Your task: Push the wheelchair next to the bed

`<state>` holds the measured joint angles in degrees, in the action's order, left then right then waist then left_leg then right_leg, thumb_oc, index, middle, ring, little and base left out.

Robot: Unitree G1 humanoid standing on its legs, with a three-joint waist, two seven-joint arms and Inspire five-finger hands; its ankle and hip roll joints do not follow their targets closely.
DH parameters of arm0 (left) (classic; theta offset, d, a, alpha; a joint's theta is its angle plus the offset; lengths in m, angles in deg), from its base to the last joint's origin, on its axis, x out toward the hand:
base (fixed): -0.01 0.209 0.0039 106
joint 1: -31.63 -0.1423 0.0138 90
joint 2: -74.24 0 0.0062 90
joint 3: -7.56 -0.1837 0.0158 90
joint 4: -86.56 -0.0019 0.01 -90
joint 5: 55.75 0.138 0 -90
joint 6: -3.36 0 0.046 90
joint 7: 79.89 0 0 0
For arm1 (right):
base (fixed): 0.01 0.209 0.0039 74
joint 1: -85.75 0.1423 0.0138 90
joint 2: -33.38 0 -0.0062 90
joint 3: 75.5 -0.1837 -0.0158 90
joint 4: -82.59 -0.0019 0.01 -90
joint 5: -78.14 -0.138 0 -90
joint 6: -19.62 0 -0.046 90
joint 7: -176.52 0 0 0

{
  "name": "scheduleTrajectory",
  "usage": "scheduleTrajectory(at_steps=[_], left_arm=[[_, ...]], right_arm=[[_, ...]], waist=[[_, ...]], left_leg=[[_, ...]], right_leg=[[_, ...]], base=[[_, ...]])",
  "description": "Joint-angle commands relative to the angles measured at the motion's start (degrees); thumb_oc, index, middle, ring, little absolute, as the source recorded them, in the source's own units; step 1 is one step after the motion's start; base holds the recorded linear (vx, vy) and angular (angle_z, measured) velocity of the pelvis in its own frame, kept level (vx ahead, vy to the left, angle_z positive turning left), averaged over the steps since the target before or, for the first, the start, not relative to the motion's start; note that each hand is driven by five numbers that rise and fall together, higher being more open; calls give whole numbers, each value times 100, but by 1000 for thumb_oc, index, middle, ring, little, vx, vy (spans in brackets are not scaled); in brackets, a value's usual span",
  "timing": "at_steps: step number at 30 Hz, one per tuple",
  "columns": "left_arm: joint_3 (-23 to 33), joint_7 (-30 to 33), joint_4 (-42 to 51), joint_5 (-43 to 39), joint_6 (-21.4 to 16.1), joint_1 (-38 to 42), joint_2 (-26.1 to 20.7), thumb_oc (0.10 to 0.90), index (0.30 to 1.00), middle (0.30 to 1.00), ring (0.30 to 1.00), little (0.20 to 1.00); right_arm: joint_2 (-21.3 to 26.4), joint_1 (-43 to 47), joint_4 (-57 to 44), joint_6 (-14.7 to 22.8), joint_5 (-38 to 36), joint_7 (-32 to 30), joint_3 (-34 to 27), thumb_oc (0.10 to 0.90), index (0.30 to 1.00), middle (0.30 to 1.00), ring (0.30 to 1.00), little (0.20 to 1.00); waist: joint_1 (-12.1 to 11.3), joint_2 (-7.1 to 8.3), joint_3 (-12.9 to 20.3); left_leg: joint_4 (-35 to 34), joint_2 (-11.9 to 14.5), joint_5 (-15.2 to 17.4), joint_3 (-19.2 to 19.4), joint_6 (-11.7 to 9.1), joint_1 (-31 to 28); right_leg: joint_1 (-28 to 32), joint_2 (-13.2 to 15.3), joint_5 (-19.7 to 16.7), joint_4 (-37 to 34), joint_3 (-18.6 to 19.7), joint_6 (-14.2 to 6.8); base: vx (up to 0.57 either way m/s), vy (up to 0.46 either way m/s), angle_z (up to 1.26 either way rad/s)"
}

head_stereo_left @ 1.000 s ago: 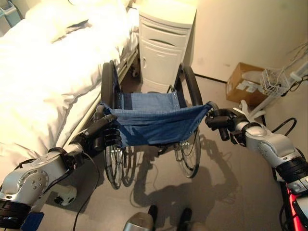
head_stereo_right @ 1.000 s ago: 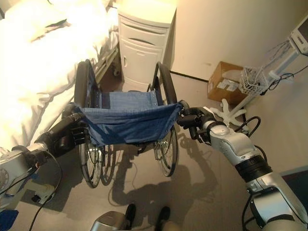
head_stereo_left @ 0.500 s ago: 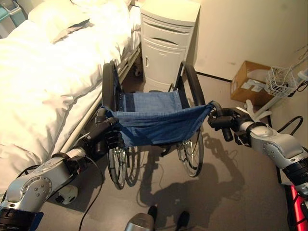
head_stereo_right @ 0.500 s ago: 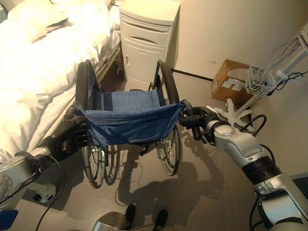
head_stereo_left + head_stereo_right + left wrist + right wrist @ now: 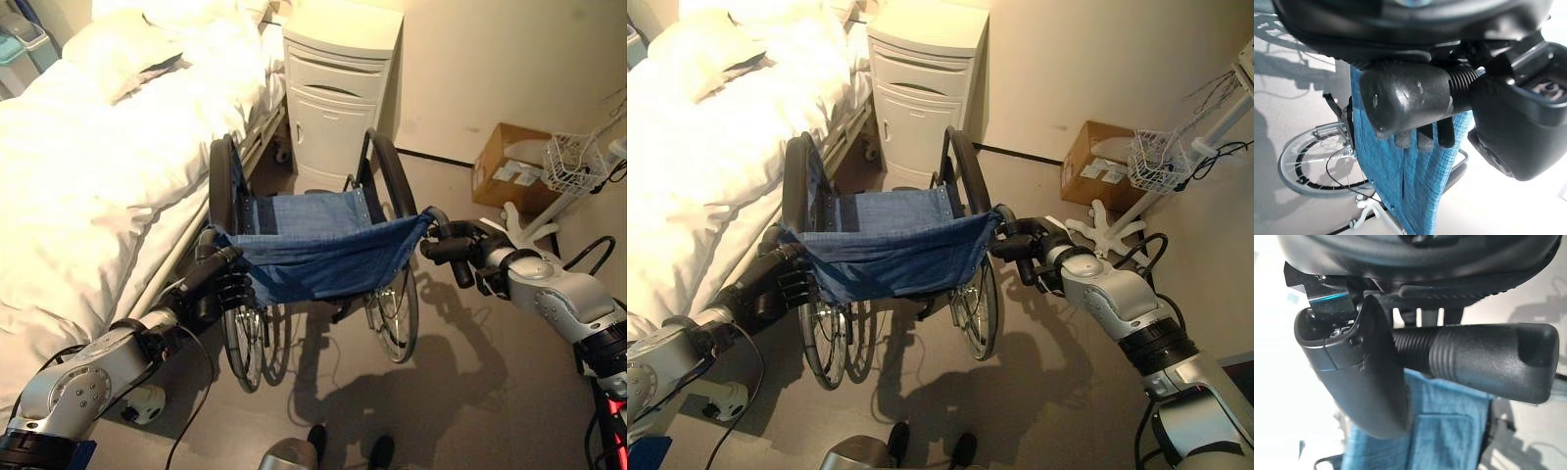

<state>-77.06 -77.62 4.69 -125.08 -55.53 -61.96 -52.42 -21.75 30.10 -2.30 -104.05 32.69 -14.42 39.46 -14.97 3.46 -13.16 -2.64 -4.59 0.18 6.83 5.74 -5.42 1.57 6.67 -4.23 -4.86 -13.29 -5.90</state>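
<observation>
Beside the bed [image 5: 88, 176], wheelchair [image 5: 313, 245] w/ blue seat; left hand [image 5: 217, 284] & right hand [image 5: 453, 250] each wrapped round a push handle. Front wheels hidden by seat.

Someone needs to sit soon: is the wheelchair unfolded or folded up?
Unfolded. The wheelchair's blue fabric back is stretched wide between both push handles, and its wheels stand well apart.
</observation>
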Motion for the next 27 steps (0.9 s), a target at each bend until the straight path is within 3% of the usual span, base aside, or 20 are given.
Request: scheduleTrajectory(at_steps=[1,9,17,20,22,27], left_arm=[[585,200,-238,73,-1029,773,-50,800,900,900,900,900],[1474,9,-482,887,-1117,432,-513,800,900,900,900,900],[2510,-386,-621,2096,-1133,-326,-979,800,900,900,900,900],[3135,-520,-556,2437,-1162,-893,-1082,800,900,900,900,900],[3558,-700,-505,2685,-1144,-1269,-1120,800,900,900,900,900],[3974,-826,-546,3176,-1193,-1711,-1199,800,900,900,900,900]], right_arm=[[359,501,-804,779,89,175,-72,800,900,900,900,900],[897,-9,-782,773,259,149,-994,800,900,900,900,900],[1628,-497,-708,648,1069,-78,-2099,800,900,900,900,900],[1926,-1091,-788,624,1088,-113,-2866,800,900,900,900,900],[1992,-1583,-808,669,1156,-218,-3476,800,900,900,900,900],[1919,-2200,-927,682,1155,-285,-4149,800,900,900,900,900]], waist=[[392,-55,725],[441,-57,757],[471,-50,768],[493,-27,762],[503,-27,758],[499,-55,751]], left_leg=[[-68,549,-142,-658,-834,43],[-167,521,-135,-702,-812,-16],[-170,546,-111,-674,-817,-33],[-186,560,-113,-677,-826,-35],[-193,577,-113,-683,-841,-29],[-193,577,-126,-692,-857,-9]], right_leg=[[528,-45,137,-14,-222,-251],[569,-85,172,4,-219,-254],[586,-139,213,1,-182,-236],[603,-167,231,-14,-168,-227],[605,-185,248,-14,-169,-221],[604,-192,257,-14,-190,-231]], base=[[-37,-1,-1],[-20,-11,-3],[-8,-18,-7],[1,-20,-13],[-3,-23,-25],[-7,-12,-11]])
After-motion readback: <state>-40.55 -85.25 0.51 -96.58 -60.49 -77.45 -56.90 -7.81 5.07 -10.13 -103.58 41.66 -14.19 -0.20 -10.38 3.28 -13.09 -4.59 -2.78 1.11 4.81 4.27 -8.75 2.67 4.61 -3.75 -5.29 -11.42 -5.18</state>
